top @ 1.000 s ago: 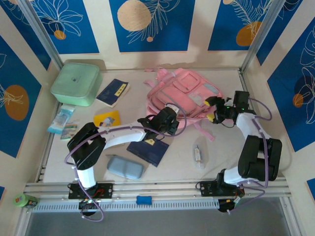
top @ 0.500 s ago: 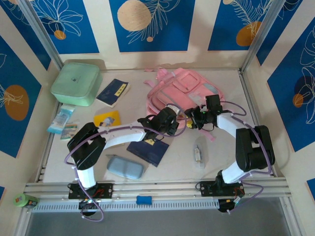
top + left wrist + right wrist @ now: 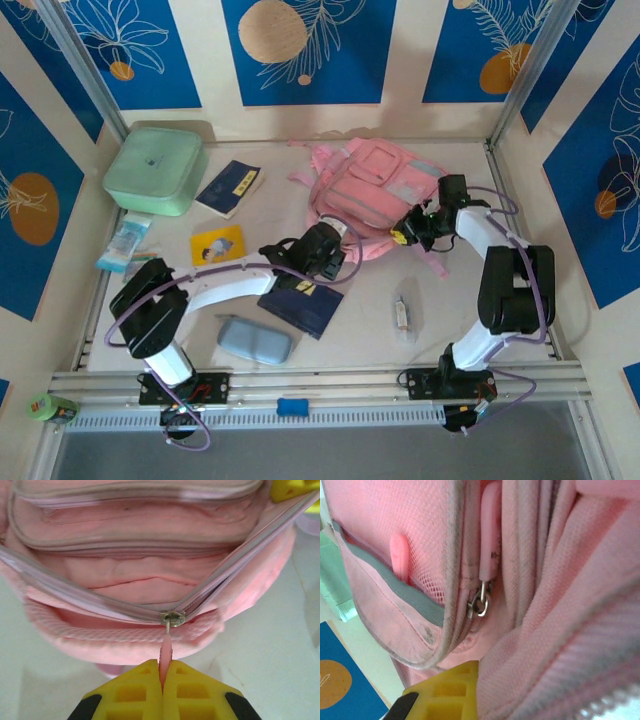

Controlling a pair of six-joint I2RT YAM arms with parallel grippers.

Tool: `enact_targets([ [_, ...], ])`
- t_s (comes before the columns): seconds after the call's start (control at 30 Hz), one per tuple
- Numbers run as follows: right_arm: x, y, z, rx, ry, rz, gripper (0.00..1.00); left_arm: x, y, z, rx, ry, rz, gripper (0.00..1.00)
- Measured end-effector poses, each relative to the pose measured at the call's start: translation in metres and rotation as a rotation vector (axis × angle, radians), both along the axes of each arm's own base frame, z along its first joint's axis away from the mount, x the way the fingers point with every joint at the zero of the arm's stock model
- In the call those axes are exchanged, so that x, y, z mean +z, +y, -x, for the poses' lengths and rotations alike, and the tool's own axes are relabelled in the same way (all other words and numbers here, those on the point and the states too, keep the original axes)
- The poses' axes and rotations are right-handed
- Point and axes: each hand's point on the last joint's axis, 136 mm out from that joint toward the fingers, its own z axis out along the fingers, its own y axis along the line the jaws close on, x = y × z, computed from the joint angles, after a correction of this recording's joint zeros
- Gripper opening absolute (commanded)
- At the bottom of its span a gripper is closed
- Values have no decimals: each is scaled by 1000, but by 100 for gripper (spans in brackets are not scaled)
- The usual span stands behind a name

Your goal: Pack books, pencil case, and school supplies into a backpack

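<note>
left claw (image 3: 162, 682) pinches backpack (image 3: 150, 587) zip pull (image 3: 165, 652); right claw (image 3: 402, 235) clamped on backpack side

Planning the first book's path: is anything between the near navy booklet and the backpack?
Yes. The left gripper, shut on the backpack's zipper pull, sits directly between, its wrist over the navy booklet's far edge.

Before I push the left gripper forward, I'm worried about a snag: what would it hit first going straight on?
Probably the metal zipper slider, right ahead of the left gripper, which is shut on the pink pull tab. Just behind it lies the open rim of the backpack.
</note>
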Motion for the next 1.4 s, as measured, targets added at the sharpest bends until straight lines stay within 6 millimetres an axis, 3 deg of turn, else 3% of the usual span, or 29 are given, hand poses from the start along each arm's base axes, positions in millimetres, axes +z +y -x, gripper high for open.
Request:
enact_targets([
  [0.03, 2, 1, -6, 21, -1, 7, 2, 0, 4, -2, 7, 2, 2, 0],
  [0.13, 4, 3, -19, 56, -15, 21, 21, 0, 8, -5, 9, 13, 11, 0],
  [0.23, 4, -5, -26, 54, -52, 55, 41, -4, 8, -1, -8, 40, 9, 0],
  [0.33, 11, -8, -27, 52, -95, 58, 55, -9, 9, 4, -16, 70, 2, 0],
  [0.4, 16, -5, -17, 56, -116, 47, 61, -9, 8, 4, -19, 81, -1, 0],
  [0.53, 17, 15, 22, 54, -110, -19, 71, -6, 6, 3, -17, 82, 4, 0],
  [0.63, 6, 45, 46, 72, -50, -70, 74, -6, 5, 4, -16, 89, 7, 0],
  [0.73, -3, 76, 58, 90, -8, -91, 75, -7, 5, 4, -8, 97, 16, 0],
  [0.83, -12, 91, 59, 58, 17, -92, 74, -6, 4, 4, -5, 100, 24, 0],
  [0.93, -23, 94, 49, 12, 31, -68, 65, -6, 4, 4, -3, 101, 27, 0],
  [1.07, -39, 95, 36, -12, 62, -32, 44, -6, 4, 4, -6, 105, 29, 0],
  [1.23, -45, 92, 38, 10, 70, 4, 13, -7, 4, 4, -8, 104, 27, 0],
  [1.4, -44, 84, 38, 56, 48, 29, 0, -9, 5, 5, -8, 104, 25, 0],
])
